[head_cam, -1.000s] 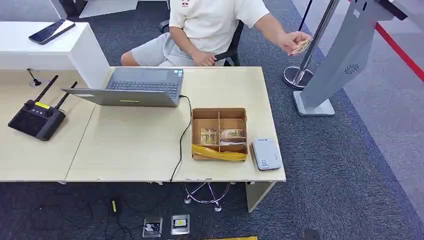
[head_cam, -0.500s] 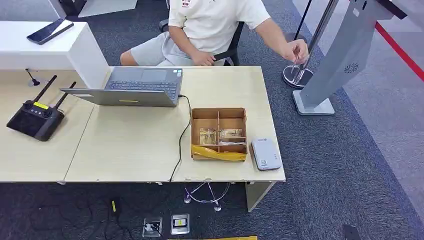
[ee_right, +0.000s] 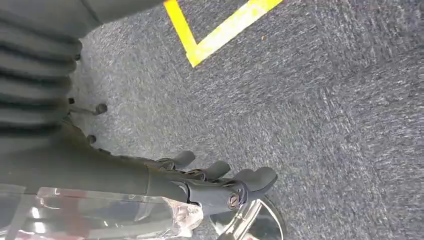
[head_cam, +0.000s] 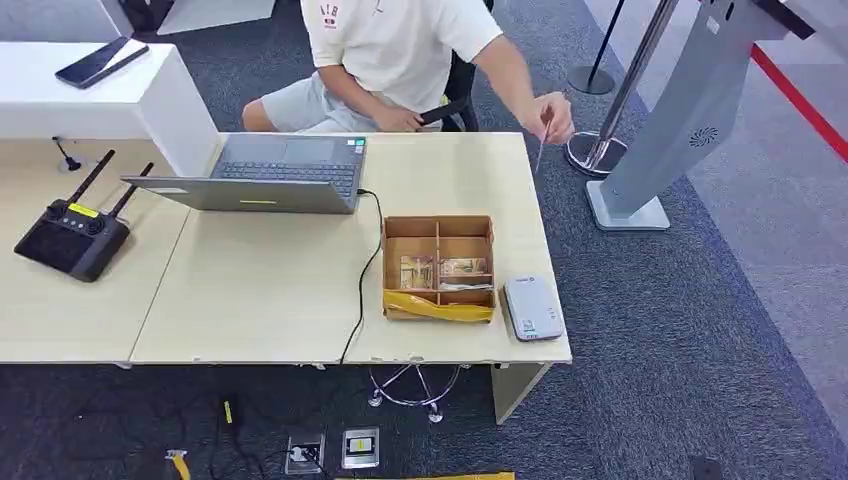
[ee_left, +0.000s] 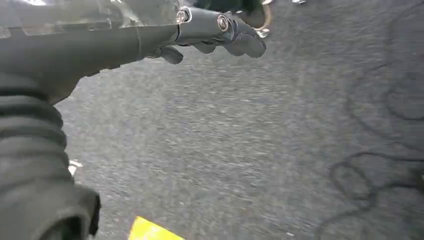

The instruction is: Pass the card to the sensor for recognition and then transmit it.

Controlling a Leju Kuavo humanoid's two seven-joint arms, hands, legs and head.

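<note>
— Since a second ago, what has moved?
— One person (head_cam: pixel 400 50) has leaned in; their hand (head_cam: pixel 553 113) has swung the card (head_cam: pixel 541 152) from the pole (head_cam: pixel 628 75) toward the desk (head_cam: pixel 250 290) corner.
— Counts?
— One card held, hanging edge-on, long axis near vertical. One box (head_cam: pixel 438 268), its contents too small to count. One sensor (head_cam: pixel 531 308).
— Robot's hands?
— Left hand (ee_left: pixel 220 35) and right hand (ee_right: pixel 215 182) hang over carpet, fingers loosely apart, holding nothing.
</note>
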